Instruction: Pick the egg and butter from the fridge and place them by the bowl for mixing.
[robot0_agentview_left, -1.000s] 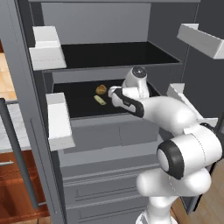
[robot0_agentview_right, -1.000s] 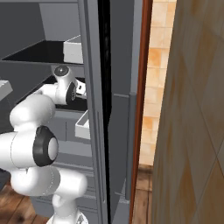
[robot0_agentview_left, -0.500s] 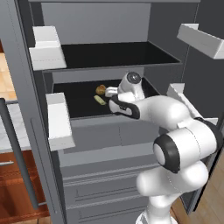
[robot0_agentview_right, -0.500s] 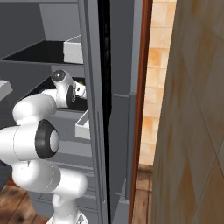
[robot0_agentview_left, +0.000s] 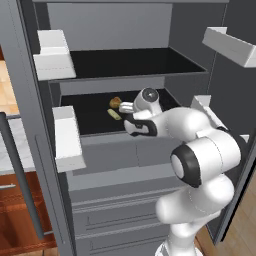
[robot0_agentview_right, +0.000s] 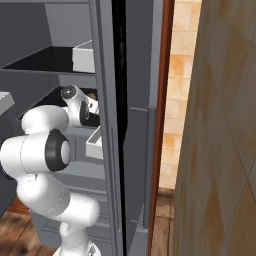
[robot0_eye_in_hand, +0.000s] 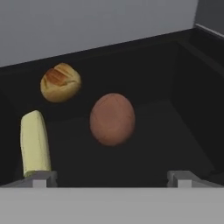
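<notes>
1. The pincer (robot0_eye_in_hand: 112, 177) stands wide open and empty, its two tips low in the hand view, left and right.
2. The egg (robot0_eye_in_hand: 112, 118) sits mid-frame between the tips, a little beyond them, on the fridge (robot0_agentview_left: 125, 75) shelf.
3. It looks light, smooth, round and fragile; I would close gently across its widest middle.
4. The butter (robot0_eye_in_hand: 34, 143), lower left, looks soft; grip its long sides lightly.
5. A golden lumpy ball (robot0_eye_in_hand: 60, 82) lies upper left, apart.

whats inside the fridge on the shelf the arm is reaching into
On the black fridge shelf: the egg, the butter and a golden-orange lumpy ball. The shelf's near edge is hidden below the gripper.
</notes>
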